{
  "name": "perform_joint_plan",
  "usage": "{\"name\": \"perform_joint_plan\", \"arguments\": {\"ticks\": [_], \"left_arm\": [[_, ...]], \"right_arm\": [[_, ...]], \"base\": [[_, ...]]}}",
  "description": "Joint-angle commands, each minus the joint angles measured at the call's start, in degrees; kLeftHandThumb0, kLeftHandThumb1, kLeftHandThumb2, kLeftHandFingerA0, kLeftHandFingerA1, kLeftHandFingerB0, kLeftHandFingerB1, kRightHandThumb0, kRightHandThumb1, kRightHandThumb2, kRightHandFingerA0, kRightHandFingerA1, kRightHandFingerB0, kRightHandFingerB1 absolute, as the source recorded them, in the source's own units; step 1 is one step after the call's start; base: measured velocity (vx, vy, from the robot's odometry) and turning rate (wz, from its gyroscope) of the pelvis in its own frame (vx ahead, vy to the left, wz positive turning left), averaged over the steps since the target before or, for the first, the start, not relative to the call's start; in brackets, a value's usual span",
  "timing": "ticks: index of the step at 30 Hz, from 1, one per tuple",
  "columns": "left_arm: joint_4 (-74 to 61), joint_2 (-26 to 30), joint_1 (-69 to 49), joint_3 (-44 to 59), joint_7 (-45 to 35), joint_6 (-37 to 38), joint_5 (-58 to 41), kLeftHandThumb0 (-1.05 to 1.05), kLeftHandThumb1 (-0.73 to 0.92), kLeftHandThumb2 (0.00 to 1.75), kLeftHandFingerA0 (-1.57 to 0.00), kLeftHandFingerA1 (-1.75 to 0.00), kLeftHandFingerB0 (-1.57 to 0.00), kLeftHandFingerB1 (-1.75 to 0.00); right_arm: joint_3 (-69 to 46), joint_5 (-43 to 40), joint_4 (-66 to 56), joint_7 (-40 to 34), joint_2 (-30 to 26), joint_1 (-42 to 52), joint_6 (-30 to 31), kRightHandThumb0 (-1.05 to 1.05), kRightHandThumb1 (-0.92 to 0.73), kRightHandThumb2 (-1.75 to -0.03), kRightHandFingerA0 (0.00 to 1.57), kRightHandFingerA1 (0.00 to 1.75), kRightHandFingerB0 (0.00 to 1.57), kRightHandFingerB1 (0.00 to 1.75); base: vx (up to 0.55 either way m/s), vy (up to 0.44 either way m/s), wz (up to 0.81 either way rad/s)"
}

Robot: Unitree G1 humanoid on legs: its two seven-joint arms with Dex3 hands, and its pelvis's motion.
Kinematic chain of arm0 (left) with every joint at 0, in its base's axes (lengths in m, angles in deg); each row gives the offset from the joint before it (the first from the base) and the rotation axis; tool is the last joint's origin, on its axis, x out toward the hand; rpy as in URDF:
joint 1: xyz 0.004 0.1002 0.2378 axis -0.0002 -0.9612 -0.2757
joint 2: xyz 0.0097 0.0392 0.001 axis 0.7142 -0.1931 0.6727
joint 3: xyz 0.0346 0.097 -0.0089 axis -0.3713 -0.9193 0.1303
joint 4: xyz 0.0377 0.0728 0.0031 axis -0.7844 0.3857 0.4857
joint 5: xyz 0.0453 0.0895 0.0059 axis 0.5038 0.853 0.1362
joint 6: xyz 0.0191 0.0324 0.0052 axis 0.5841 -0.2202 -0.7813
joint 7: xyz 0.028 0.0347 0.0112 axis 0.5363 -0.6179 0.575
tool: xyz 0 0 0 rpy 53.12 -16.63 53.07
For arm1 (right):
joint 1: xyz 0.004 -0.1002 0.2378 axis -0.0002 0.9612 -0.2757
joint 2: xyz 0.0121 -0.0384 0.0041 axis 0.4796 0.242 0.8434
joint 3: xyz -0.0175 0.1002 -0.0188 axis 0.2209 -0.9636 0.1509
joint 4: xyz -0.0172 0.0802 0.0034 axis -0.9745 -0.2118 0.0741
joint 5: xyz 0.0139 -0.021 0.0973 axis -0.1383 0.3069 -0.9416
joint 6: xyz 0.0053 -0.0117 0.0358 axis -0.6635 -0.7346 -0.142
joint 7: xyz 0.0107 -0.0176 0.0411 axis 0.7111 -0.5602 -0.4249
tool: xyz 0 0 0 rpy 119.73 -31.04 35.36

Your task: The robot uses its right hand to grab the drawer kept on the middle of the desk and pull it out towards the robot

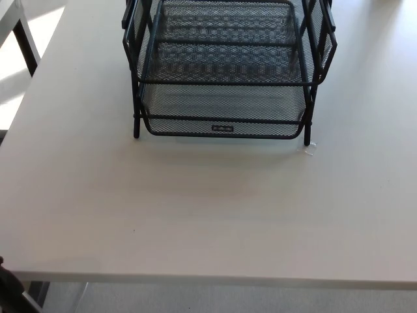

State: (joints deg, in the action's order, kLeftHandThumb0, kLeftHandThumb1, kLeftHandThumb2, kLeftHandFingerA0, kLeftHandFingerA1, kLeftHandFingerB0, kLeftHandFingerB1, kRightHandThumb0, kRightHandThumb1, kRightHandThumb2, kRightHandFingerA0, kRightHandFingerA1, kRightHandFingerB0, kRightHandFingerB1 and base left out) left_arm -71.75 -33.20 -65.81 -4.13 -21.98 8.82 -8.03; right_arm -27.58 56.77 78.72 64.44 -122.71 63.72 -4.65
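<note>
Mesh tray rack waits on the desk, no robot hand in sight

Black wire-mesh drawer rack (225,72) stands toward the far middle of the pale desk (195,208), its top cut off by the upper edge of the head view. It is a stacked letter-tray unit: a thin black frame with upright posts at the front corners and mesh trays one above another. The lowest drawer (223,122) sits at desk level, its front lip running between the two front legs, with a small label plate (222,128) fixed at the middle of that lip. The drawer's front edge lies about flush with the frame's front posts, so it looks pushed in rather than drawn out.

Just beside the rack's front right leg lies a tiny whitish scrap (309,149) on the desk top; what it is I cannot tell.

Neither the robot's right hand nor its left hand shows anywhere in the view, so whether either is released, clenched or grasping anything I cannot tell. Nothing is touching the rack.

The near part of the desk lies between the rack and the desk's front edge. At the upper left, a dark leg of another piece of furniture (26,45) stands off the desk, and a dark shape (8,290) sits at the lower left corner below the desk's edge
</note>
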Motion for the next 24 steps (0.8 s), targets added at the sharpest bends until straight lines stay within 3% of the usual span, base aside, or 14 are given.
{"name": "perform_joint_plan", "arguments": {"ticks": [1,24], "left_arm": [[-0.5,0.1,-0.2,0.5,0.6,-0.7,0.6,-0.32,0.57,0.57,-0.79,-0.82,-0.79,-0.54],[-0.5,0.3,-0.4,0.9,0.0,-0.8,0.2,-0.32,0.58,0.57,-0.78,-0.8,-0.78,-0.53]], "right_arm": [[-0.1,-0.9,0.8,-0.2,-1.4,0.1,-1.4,-0.39,-0.71,-0.62,0.31,0.38,0.21,0.3],[0.0,-1.5,0.8,-0.4,-1.2,0.1,-1.5,-0.37,-0.71,-0.62,0.32,0.37,0.21,0.3]], "base": [[0.0,0.0,0.0],[0.0,0.0,0.0]]}}
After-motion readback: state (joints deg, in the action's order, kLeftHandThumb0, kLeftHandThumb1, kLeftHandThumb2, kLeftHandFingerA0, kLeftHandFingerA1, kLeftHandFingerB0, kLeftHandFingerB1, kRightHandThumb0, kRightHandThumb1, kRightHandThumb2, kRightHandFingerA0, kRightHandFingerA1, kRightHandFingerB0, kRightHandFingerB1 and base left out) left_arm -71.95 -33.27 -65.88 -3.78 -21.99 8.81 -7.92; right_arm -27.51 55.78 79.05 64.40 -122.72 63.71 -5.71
